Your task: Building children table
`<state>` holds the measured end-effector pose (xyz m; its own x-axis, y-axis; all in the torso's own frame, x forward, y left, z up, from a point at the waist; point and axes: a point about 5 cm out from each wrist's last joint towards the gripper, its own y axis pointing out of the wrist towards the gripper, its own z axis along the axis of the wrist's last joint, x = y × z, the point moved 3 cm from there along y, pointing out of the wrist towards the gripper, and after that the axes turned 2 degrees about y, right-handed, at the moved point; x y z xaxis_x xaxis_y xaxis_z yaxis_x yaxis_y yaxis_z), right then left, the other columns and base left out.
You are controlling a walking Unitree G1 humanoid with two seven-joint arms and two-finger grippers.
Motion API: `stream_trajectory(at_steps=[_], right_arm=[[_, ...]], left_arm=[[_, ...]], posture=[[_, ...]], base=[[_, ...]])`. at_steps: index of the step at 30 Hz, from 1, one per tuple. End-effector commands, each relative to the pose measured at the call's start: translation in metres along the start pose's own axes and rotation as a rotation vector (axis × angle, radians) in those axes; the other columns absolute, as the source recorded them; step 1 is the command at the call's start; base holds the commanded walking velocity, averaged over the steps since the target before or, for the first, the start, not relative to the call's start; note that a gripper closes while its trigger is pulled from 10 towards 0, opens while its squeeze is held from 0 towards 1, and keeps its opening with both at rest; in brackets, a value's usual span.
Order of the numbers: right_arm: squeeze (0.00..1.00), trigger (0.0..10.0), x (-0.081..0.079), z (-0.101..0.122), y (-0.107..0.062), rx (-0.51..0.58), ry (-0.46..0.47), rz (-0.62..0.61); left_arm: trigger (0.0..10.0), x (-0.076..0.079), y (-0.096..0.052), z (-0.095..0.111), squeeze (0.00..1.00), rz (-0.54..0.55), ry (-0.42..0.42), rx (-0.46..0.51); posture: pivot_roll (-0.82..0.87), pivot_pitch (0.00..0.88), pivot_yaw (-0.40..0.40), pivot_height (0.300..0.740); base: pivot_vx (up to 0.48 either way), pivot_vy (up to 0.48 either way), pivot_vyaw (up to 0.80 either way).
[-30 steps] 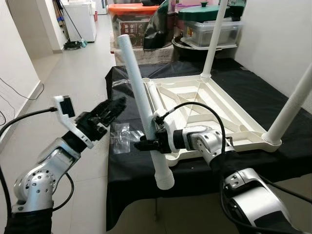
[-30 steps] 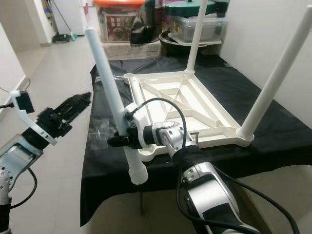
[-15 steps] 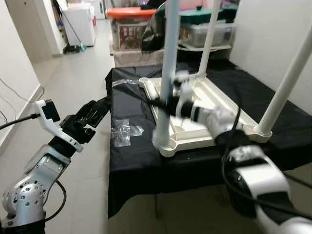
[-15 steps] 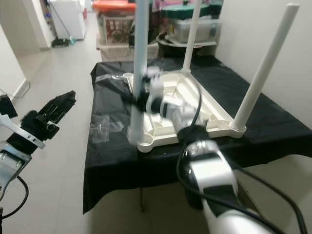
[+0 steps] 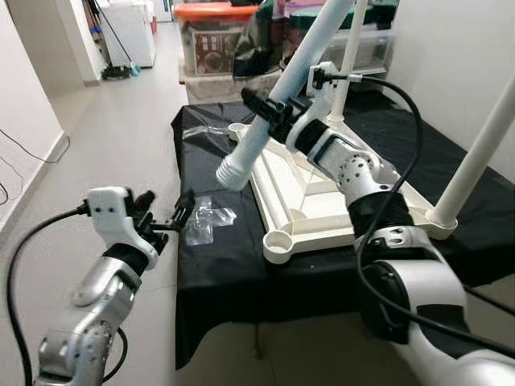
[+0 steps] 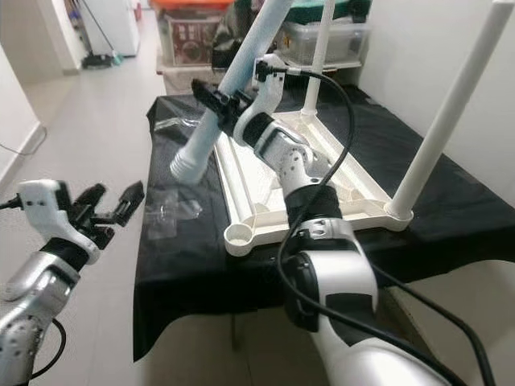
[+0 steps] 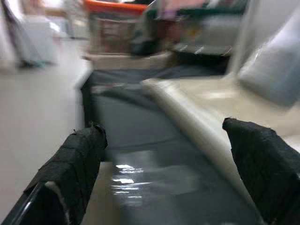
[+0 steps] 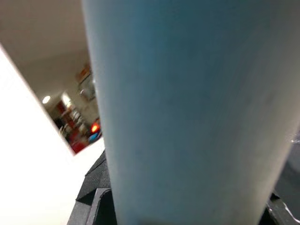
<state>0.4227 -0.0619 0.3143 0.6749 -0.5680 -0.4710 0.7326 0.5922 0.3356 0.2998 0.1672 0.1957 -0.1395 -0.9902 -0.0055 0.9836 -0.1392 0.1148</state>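
while the upturned white table top (image 5: 318, 211) lies on a black cloth (image 5: 221, 269) with two legs already standing up from its far and right corners, the right gripper (image 5: 269, 108) holds a third white leg (image 5: 278, 92) raised above the table's left side, its black fingers clamped around the tube partway along. that leg is tilted, its flared lower end (image 5: 229, 170) hanging in the air over the cloth near the table top's left edge, touching nothing, and its upper end running up out of the top of the head views. in the right wrist view the pale tube (image 8: 187, 108) sits right against the camera, with a bit of black finger at the bottom edge. an open round socket (image 5: 279, 244) shows at the near left corner of the table top, and another (image 5: 236, 129) at the far left corner. the left gripper (image 5: 165, 221) hovers low beside the cloth's left edge, its two fingers (image 7: 75, 168) spread wide apart and holding nothing, pointing toward strips of clear tape stuck on the cloth just ahead of it. in the left wrist view, which is blurred, the cloth and the cream edge of the table top stretch away between the fingers. behind the table stand storage bins (image 5: 213, 44) with orange and green lids, and a tiled floor (image 5: 105, 153) runs along the left.
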Motion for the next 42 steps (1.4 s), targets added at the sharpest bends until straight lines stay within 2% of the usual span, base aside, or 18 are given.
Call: stream_trajectory(at_steps=[1,3,4,6,7,10,11,12,13,15,17,19,21,23,28,33,35,42], right_arm=[[0.00,0.0,0.001,-0.003,-0.002,0.023,0.003,-0.011],[0.00,0.0,0.000,-0.006,-0.002,0.021,-0.002,-0.011],[0.00,0.0,-0.002,-0.012,-0.003,0.010,-0.012,0.002],[0.00,0.0,-0.002,-0.012,-0.003,0.010,-0.012,0.002],[0.00,0.0,-0.005,-0.018,-0.004,0.005,-0.016,0.016],[0.00,0.0,-0.008,-0.024,-0.005,-0.002,-0.023,0.028],[0.00,0.0,-0.011,-0.033,-0.007,-0.014,-0.069,0.043],[0.00,0.0,-0.011,-0.033,-0.007,-0.014,-0.069,0.043],[0.00,10.0,-0.012,-0.041,-0.011,-0.024,-0.157,0.047],[0.00,10.0,-0.012,-0.041,-0.011,-0.024,-0.157,0.047],[0.00,10.0,-0.015,-0.051,-0.021,-0.008,-0.313,0.051],[0.00,10.0,-0.013,-0.053,-0.027,0.003,-0.345,0.036],[0.00,10.0,-0.013,-0.053,-0.027,0.003,-0.345,0.036],[0.00,10.0,-0.008,-0.059,-0.038,0.006,-0.364,0.006],[0.00,10.0,-0.005,-0.064,-0.051,0.004,-0.374,-0.030],[0.00,10.0,-0.005,-0.066,-0.054,0.003,-0.373,-0.036],[0.00,10.0,-0.002,-0.074,-0.067,-0.003,-0.406,-0.057],[0.00,10.0,0.003,-0.076,-0.076,-0.006,-0.437,-0.088]], left_arm=[[10.0,0.004,-0.001,-0.003,1.00,0.009,0.087,0.004],[10.0,0.006,-0.001,-0.003,1.00,0.001,0.103,0.004],[10.0,0.013,-0.001,-0.003,1.00,-0.033,0.141,0.009],[10.0,0.013,-0.001,-0.003,1.00,-0.033,0.141,0.009],[10.0,0.021,-0.002,-0.004,1.00,-0.066,0.201,0.011],[10.0,0.026,-0.002,-0.007,0.98,-0.095,0.245,0.004],[10.0,0.029,-0.004,-0.009,0.00,-0.105,0.260,0.009],[10.0,0.029,-0.004,-0.009,0.00,-0.105,0.260,0.009],[10.0,0.031,-0.007,-0.009,0.00,-0.097,0.259,0.019],[10.0,0.031,-0.007,-0.009,0.00,-0.097,0.259,0.019],[10.0,0.033,-0.013,-0.007,0.00,-0.031,0.221,0.047],[10.0,0.034,-0.015,-0.007,0.00,0.004,0.201,0.056],[10.0,0.034,-0.015,-0.007,0.00,0.004,0.201,0.056],[10.0,0.036,-0.019,-0.008,0.00,0.048,0.190,0.066],[10.0,0.038,-0.023,-0.011,0.00,0.076,0.171,0.058],[10.0,0.038,-0.025,-0.012,0.00,0.075,0.173,0.056],[10.0,0.043,-0.031,-0.013,0.00,0.087,0.148,0.050],[10.0,0.046,-0.039,-0.013,0.00,0.101,0.131,0.043]], posture=[[0.05,0.000,-0.012,0.740],[0.05,0.000,-0.012,0.740],[0.05,0.000,-0.012,0.740],[0.05,0.000,-0.012,0.740],[0.05,0.000,-0.012,0.740],[0.05,0.000,-0.012,0.740],[0.06,0.000,-0.013,0.740],[0.06,0.000,-0.013,0.740],[0.05,0.000,-0.014,0.740],[0.05,0.000,-0.014,0.740],[0.05,0.000,-0.017,0.740],[0.04,0.000,-0.017,0.740],[0.04,0.000,-0.017,0.740],[0.00,0.000,-0.020,0.740],[0.00,0.000,-0.010,0.740],[0.00,0.000,-0.010,0.740],[0.00,0.000,-0.005,0.740],[0.00,0.000,-0.002,0.740]], base=[[0.000,0.000,0.00],[0.000,0.000,0.00],[0.000,0.000,0.00],[0.000,0.000,0.00],[0.000,0.000,0.00],[0.000,0.000,0.00],[0.000,0.000,0.00],[0.000,0.000,0.00],[0.000,0.000,0.00],[0.000,0.000,0.00],[0.000,0.000,0.00],[0.000,0.000,0.00],[0.000,0.000,0.00],[0.000,0.000,0.00],[0.000,0.000,0.00],[0.000,0.000,0.00],[0.000,0.000,0.00],[0.000,0.000,0.79]])
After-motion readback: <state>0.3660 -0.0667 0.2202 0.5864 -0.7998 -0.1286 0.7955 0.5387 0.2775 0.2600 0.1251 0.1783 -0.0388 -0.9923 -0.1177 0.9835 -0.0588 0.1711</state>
